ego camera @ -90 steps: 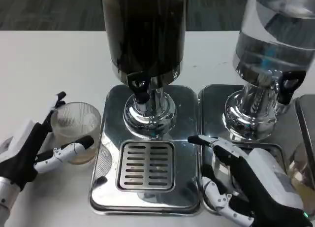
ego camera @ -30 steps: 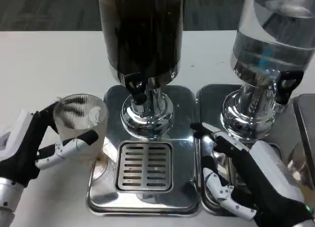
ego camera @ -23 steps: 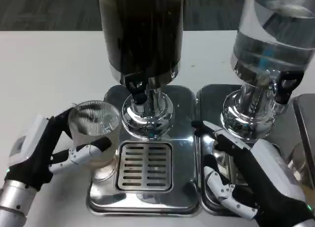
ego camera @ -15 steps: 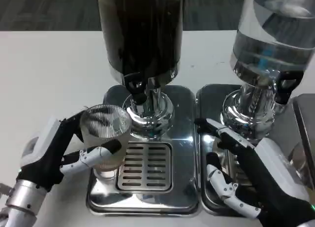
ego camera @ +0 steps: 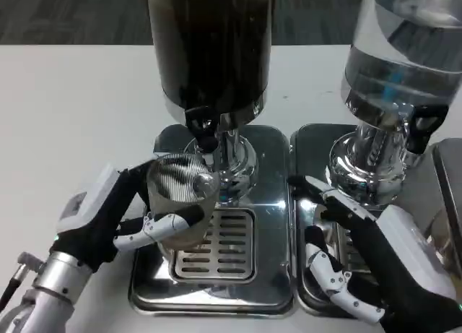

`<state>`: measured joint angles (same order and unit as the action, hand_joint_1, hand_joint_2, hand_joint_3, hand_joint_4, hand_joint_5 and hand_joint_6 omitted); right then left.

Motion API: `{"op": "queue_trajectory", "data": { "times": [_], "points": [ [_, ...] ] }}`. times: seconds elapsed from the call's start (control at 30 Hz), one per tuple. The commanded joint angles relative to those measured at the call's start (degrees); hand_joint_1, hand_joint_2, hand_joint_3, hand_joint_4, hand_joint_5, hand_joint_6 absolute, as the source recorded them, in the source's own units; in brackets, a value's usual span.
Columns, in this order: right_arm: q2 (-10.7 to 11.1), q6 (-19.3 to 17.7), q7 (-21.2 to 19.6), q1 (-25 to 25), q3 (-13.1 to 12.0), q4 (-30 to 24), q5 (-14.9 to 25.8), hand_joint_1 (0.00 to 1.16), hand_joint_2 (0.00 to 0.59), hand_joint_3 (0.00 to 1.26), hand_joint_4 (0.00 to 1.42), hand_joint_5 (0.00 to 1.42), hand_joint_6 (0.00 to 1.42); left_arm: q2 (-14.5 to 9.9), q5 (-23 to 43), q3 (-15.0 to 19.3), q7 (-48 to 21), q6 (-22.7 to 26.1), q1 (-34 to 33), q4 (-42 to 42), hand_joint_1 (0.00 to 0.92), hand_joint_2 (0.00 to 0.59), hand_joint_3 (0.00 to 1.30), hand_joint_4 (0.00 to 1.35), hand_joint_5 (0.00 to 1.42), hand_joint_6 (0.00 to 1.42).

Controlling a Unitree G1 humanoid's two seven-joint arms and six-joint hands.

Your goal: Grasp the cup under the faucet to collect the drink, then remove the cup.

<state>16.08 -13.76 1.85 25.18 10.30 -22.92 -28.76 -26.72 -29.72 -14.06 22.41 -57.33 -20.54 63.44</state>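
The left hand [ego camera: 119, 217] holds the ribbed clear glass cup [ego camera: 180, 196] near the dark dispenser's black faucet [ego camera: 203, 131]. Right hand [ego camera: 368, 264] waits, fingers spread wide. Filling and removal remain.

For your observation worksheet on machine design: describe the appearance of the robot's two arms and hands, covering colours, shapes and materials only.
The left hand has a white plate on its back, black palm parts and slender fingers in white and black segments. It joins a ribbed, silver cylindrical forearm, with a thin dark cable beside it. The right hand has the same look: a rounded white back, black underside, white-and-black fingers.
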Motion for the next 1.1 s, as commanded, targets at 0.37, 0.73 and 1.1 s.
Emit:
{"op": "queue_trajectory", "data": {
  "times": [0.37, 0.73, 1.1],
  "points": [
    [-1.2, 0.4, -0.19, -0.17, 0.38, -0.13, -0.07, 0.47, 0.586, 0.17, 0.23, 0.18, 0.27, 0.02, 0.43, -1.71, -5.02, -1.79, 0.34, -0.46, 0.162, 0.182, 0.38, 0.46, 0.65, 0.67],
    [-1.65, 0.38, 0.09, -0.79, 0.43, 0.3, -0.09, 0.47, 0.586, 0.17, 0.23, 0.18, 0.27, -1.34, 1.26, -2.13, -8.31, -2.66, 2.66, -3.52, 0.134, 0.157, 0.34, 0.4, 0.58, 0.59],
    [-1.72, 0.61, 0.16, -0.44, 0.36, -0.21, -0.11, 0.47, 0.586, 0.18, 0.23, 0.18, 0.27, -2.69, 1.69, -1.77, -11.33, -1.18, 3.01, -5.01, 0.064, 0.11, 0.28, 0.3, 0.41, 0.4]
  ]
}}
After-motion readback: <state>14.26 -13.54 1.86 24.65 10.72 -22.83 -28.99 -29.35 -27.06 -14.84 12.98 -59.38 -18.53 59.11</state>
